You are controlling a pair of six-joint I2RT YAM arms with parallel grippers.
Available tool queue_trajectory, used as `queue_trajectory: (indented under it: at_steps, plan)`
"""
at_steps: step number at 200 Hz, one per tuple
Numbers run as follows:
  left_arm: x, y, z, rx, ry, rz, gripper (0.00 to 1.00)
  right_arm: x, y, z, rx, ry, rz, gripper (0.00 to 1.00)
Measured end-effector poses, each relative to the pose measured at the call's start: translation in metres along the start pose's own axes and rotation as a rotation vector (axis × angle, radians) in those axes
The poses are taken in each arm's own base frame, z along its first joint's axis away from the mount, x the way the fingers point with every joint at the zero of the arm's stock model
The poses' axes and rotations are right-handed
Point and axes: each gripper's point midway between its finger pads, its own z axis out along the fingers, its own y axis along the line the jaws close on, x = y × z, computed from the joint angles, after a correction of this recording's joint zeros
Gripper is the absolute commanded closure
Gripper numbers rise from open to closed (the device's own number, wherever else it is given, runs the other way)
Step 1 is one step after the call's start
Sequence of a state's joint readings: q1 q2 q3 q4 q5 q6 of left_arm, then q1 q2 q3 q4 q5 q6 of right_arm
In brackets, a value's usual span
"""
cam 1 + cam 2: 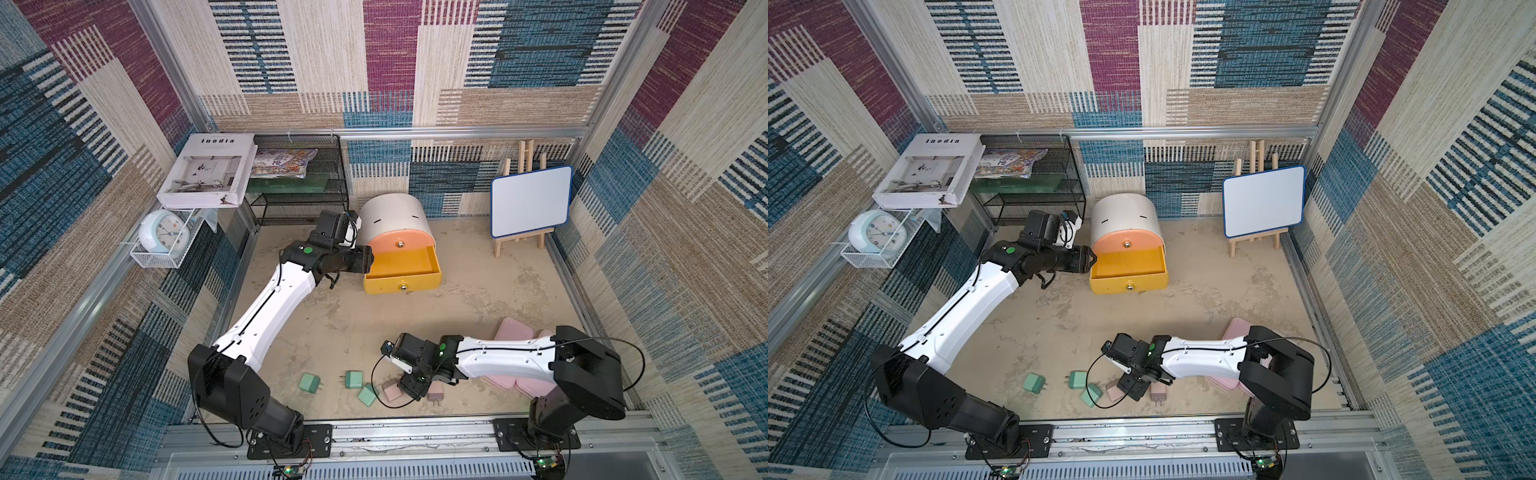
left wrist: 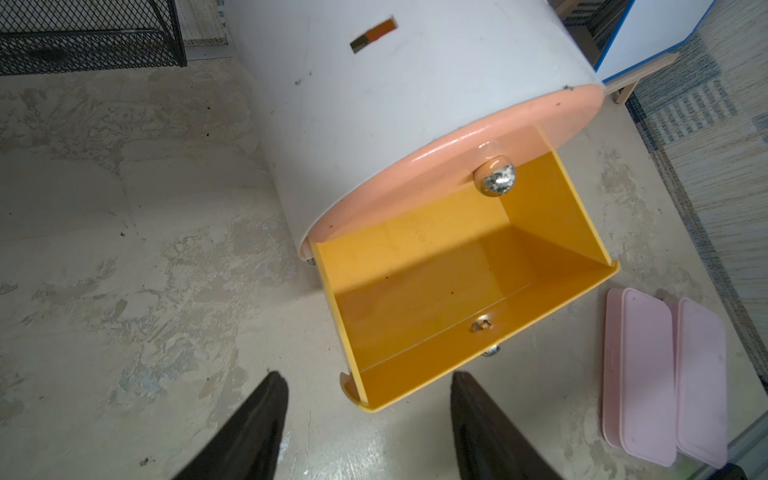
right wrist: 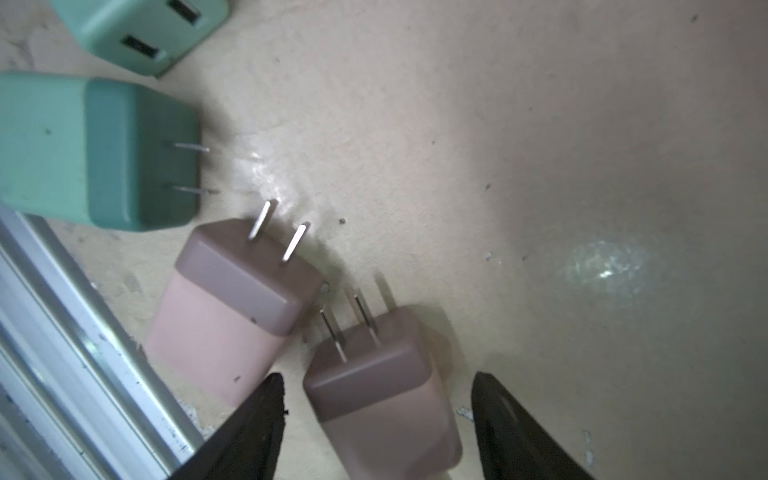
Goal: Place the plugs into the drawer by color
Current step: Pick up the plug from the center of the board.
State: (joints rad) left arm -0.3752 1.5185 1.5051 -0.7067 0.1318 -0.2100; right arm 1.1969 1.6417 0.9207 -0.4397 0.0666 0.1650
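Left jaws: the left gripper (image 2: 365, 380) is spread apart and empty, just beside the pulled-out yellow drawer (image 2: 436, 291).
Right jaws: the right gripper (image 3: 379, 376) is spread wide around a pink plug (image 3: 382, 415) lying on the tabletop (image 3: 582, 166), with gaps on both sides.
Neighbours: a second pink plug (image 3: 224, 316) and a mint plug (image 3: 83, 153) lie just beside.
Hidden: in both top views the right arm covers the straddled plug and part of the pink boxes (image 1: 513, 332).

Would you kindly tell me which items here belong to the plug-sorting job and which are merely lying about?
Job: green plugs, pink plugs, white cabinet, its open yellow drawer.
Lying about: pink boxes, whiteboard on its easel, black mesh rack, book, clock.
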Motion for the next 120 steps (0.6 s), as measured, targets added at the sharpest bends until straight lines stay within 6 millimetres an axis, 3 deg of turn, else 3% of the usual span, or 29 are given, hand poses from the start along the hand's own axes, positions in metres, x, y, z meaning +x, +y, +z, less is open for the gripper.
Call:
queue_trajectory:
  at_steps: [71, 120]
  plan:
    - [0.005, 0.001, 0.001, -0.004, 0.008, -0.015, 0.28, -0.010, -0.008, -0.001, 0.053, -0.013, 0.003, 0.56]
    - [-0.002, 0.000, -0.003, -0.004, -0.009, -0.014, 0.27, -0.013, -0.018, -0.014, 0.107, -0.033, 0.049, 0.59]
